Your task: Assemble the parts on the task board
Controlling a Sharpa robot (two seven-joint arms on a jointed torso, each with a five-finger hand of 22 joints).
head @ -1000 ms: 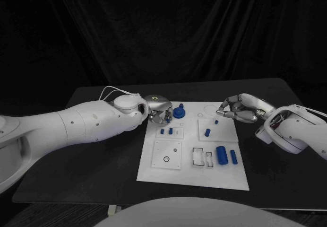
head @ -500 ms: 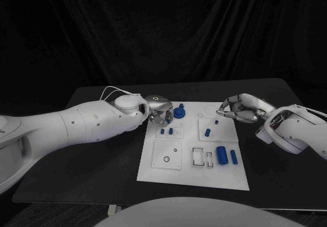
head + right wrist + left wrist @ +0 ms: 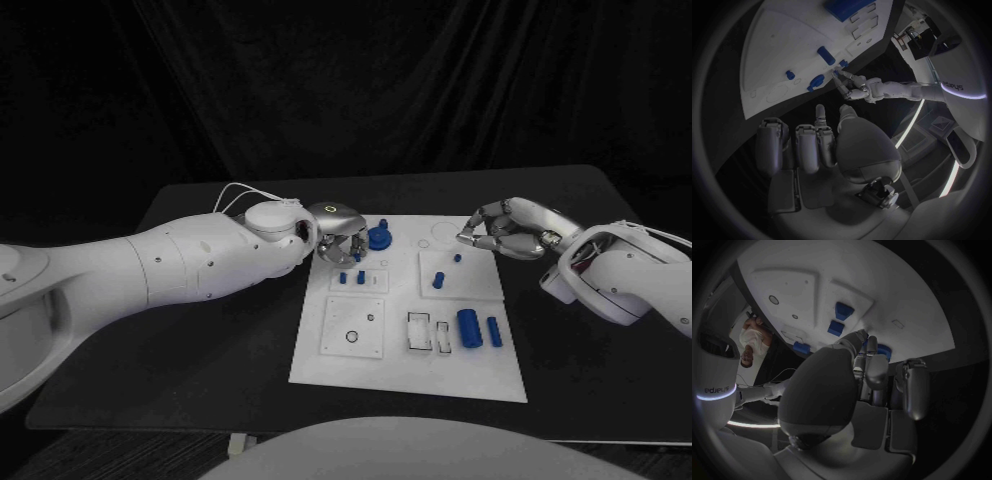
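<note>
The white task board lies flat between the left robot hand and right robot hand. A tall blue part stands just beside the left one; two blue cylinders lie nearer the robot's body.

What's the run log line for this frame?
left hand: at board far-left corner, grip unclear | right hand: far-right corner, fingers curled, empty

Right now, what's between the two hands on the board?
In the head view, between left hand and right hand: a blue stacked part and bare white board.
</note>
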